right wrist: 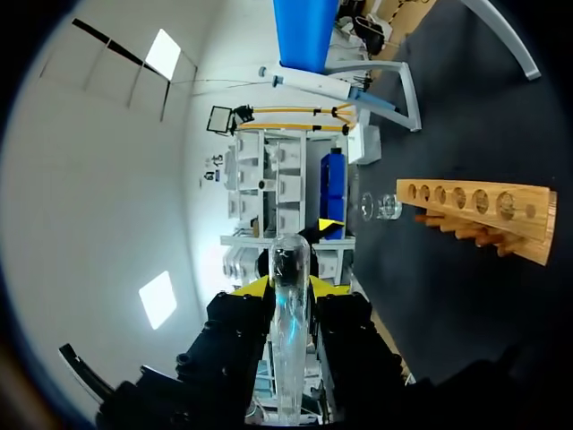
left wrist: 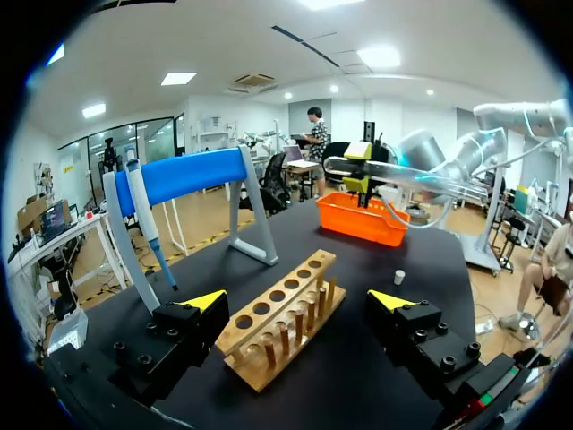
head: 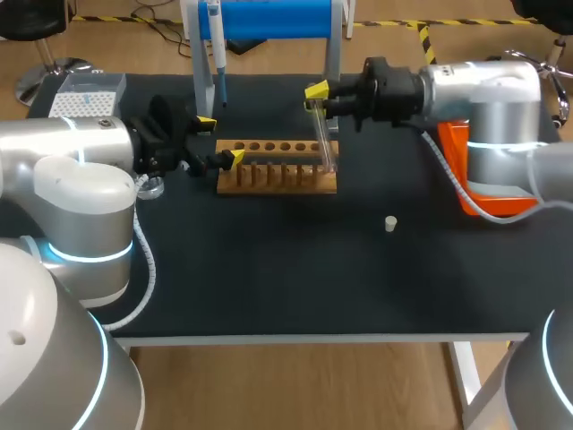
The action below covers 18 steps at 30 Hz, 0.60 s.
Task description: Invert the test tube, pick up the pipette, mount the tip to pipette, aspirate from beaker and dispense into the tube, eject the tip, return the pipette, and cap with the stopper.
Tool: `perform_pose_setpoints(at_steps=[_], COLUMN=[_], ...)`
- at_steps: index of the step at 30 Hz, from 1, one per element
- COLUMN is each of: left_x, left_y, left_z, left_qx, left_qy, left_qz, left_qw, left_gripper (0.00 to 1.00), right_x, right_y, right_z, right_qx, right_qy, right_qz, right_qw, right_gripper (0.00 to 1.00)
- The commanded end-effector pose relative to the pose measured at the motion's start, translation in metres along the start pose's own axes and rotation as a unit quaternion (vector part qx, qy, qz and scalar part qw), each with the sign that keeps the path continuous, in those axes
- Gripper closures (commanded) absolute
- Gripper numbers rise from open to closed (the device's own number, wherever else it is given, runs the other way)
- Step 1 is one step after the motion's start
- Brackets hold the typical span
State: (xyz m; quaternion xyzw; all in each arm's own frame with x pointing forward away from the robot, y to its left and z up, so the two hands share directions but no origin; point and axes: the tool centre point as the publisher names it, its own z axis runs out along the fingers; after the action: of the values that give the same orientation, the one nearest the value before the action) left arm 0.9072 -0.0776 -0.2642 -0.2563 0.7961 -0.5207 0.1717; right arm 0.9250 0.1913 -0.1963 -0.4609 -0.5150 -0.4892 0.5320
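My right gripper [head: 318, 93] is shut on a clear test tube [head: 323, 139], which slants down over the right end of the wooden rack [head: 277, 167]. In the right wrist view the tube [right wrist: 288, 331] runs out between the fingers of the gripper [right wrist: 288, 288], with the rack [right wrist: 474, 210] ahead. My left gripper [head: 220, 141] stands open at the rack's left end, and the rack [left wrist: 277, 318] lies between its fingers [left wrist: 204, 300] untouched. The pipette [head: 215, 45] hangs on the blue stand [head: 269, 18]. The white stopper [head: 390, 223] lies on the mat.
An orange bin [head: 474, 184] sits at the right under my right arm. A tip box [head: 85, 94] is at the back left. A small glass beaker [head: 150, 186] stands by my left arm. The stand's legs [head: 333, 54] rise behind the rack.
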Motion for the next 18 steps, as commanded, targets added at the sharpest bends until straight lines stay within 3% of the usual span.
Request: perform_pose_setpoints(at_steps=[1, 14, 16, 18], left_x=[0.0, 0.0, 0.004, 0.009], left_y=[0.0, 0.0, -0.015, -0.023], left_z=[0.0, 0.0, -0.001, -0.003], left_qx=[-0.001, -0.001, 0.072, 0.15], left_qy=[0.0, 0.0, -0.014, -0.018], left_qz=[0.0, 0.0, 0.104, 0.173], left_qw=[1.0, 1.0, 0.992, 0.973], left_gripper=[0.0, 0.0, 0.0, 0.0], right_x=[0.0, 0.001, 0.001, 0.001], right_y=[-0.001, -0.002, -0.002, -0.002], right_z=[-0.002, -0.003, -0.003, -0.003], right_qx=[-0.004, -0.009, -0.009, -0.009], right_qy=[-0.001, 0.001, 0.001, 0.001], right_qz=[-0.004, -0.008, -0.008, -0.008], right_qw=[1.0, 1.0, 1.0, 1.0], right_gripper=[1.0, 1.0, 1.0, 1.0])
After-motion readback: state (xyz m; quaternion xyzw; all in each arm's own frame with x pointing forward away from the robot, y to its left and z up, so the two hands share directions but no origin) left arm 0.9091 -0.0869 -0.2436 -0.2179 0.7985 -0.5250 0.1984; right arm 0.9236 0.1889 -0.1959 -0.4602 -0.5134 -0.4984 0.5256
